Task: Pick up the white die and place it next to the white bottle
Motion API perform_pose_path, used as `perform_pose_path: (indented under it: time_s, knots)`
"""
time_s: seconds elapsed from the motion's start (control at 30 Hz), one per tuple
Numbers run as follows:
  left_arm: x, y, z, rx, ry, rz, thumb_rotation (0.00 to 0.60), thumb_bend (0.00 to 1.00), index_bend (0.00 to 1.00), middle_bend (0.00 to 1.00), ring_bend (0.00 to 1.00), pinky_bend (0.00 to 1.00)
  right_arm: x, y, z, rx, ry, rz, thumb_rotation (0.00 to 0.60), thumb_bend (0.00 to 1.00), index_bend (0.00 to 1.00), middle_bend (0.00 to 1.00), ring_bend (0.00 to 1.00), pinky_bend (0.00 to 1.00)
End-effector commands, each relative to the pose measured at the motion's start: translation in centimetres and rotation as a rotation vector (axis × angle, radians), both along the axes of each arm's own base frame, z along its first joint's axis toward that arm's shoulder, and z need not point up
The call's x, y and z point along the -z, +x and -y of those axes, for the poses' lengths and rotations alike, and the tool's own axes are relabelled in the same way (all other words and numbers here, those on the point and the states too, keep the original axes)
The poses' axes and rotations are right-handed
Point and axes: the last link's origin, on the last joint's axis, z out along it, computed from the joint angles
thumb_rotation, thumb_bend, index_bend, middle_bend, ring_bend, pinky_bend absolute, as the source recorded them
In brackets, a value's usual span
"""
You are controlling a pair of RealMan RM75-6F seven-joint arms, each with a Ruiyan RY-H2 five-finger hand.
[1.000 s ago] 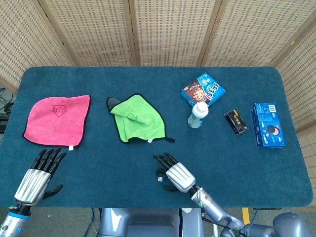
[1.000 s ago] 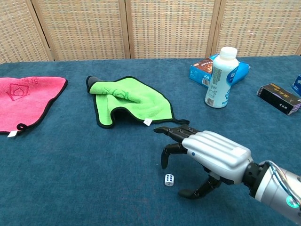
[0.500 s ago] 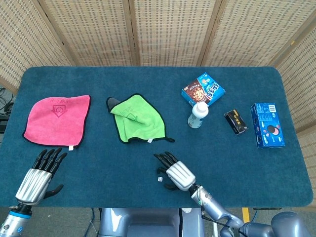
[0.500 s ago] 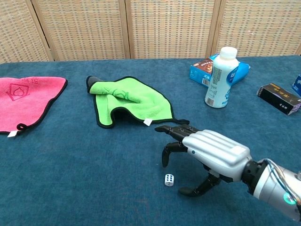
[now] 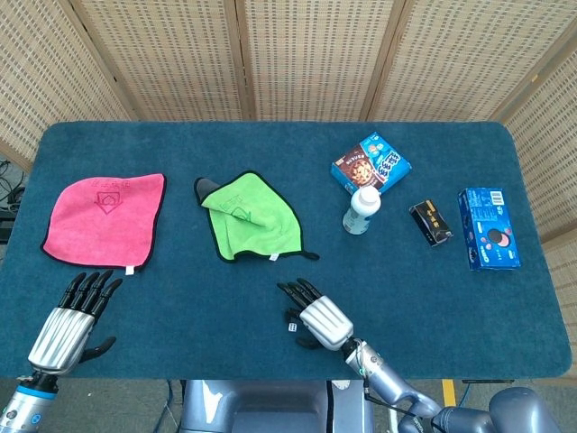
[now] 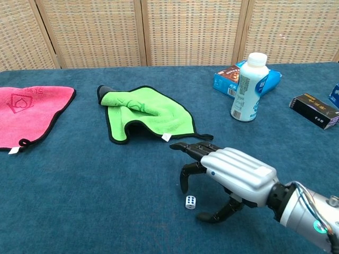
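Observation:
The small white die lies on the blue table cloth near the front edge. My right hand hovers just over and to the right of it, fingers spread and curved down around it, thumb low on the near side, nothing held. The white bottle stands upright farther back on the right. My left hand hovers open at the front left corner, away from everything; the chest view does not show it.
A crumpled green cloth lies behind the die, a pink cloth at left. A blue snack box sits behind the bottle, a black box and a blue cookie box at right.
My right hand has shifted slightly left toward the die. The die and my left hand have not moved.

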Motion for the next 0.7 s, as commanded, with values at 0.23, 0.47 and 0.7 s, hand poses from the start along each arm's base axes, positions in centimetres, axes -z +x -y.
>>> perform_pose_path:
  time_s: [0.23, 0.47, 0.7]
  knots:
    - [-0.06, 0.04, 0.03, 0.001, 0.001, 0.001, 0.600, 0.22, 0.00, 0.00, 0.00, 0.00, 0.17, 0.40, 0.23, 0.000, 0.001, 0.000, 0.600, 0.26, 0.44, 0.00, 0.00, 0.00]
    - [-0.17, 0.11, 0.04, 0.004, 0.004, 0.005, 0.600, 0.22, 0.00, 0.00, 0.00, 0.00, 0.52, 0.49, 0.36, 0.006, 0.009, -0.012, 0.600, 0.26, 0.45, 0.00, 0.00, 0.00]
    - [-0.14, 0.12, 0.08, 0.005, 0.000, 0.006, 0.600, 0.22, 0.00, 0.00, 0.00, 0.00, 0.75, 0.54, 0.41, 0.009, 0.011, -0.018, 0.600, 0.31, 0.46, 0.00, 0.00, 0.00]
